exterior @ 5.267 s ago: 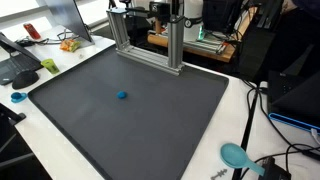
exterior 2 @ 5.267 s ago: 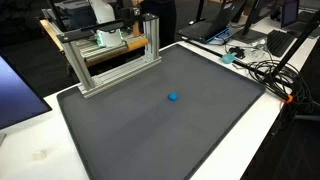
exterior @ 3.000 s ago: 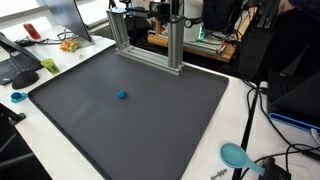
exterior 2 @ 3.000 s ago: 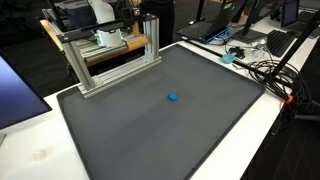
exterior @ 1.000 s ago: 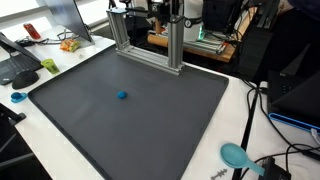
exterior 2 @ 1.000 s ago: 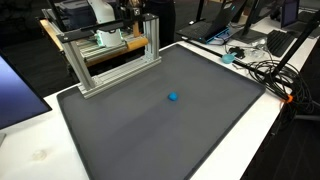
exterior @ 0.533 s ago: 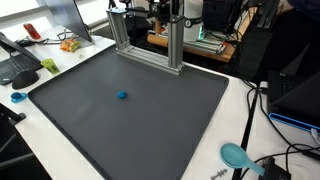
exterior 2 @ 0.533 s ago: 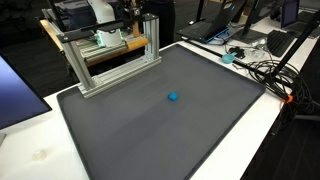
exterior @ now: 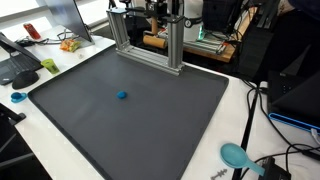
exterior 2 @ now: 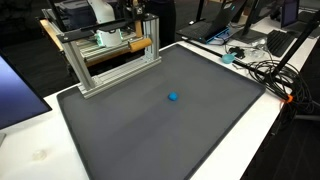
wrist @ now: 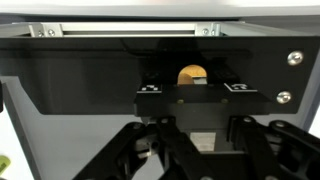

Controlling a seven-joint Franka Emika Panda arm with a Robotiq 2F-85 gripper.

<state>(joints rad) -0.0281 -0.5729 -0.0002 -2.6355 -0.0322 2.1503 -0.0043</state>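
Observation:
In the wrist view my gripper (wrist: 203,125) reaches up from the bottom edge. Its dark linkages close in on a black handle block (wrist: 195,95) that carries two small square markers. A wooden roller shows through a round opening just behind the block. The fingertips are tucked under the block, with only a pale patch showing between them. In both exterior views the arm is mostly hidden behind an aluminium frame (exterior: 175,45) (exterior 2: 110,65) at the back of the dark mat (exterior: 150,130) (exterior 2: 150,135). A wooden roller (exterior: 151,41) (exterior 2: 135,45) shows inside the frame. A small blue object (exterior: 122,96) (exterior 2: 172,97) lies alone on the mat, far from the gripper.
The mat lies on a white table. A teal spoon-shaped item (exterior: 238,155) and cables (exterior 2: 265,65) lie at one side. A laptop (exterior: 20,55), a green object (exterior: 49,65) and a small teal piece (exterior: 17,97) sit at another edge.
A wooden roller now shows more clearly inside the frame in both exterior views than before. The blue object has not moved.

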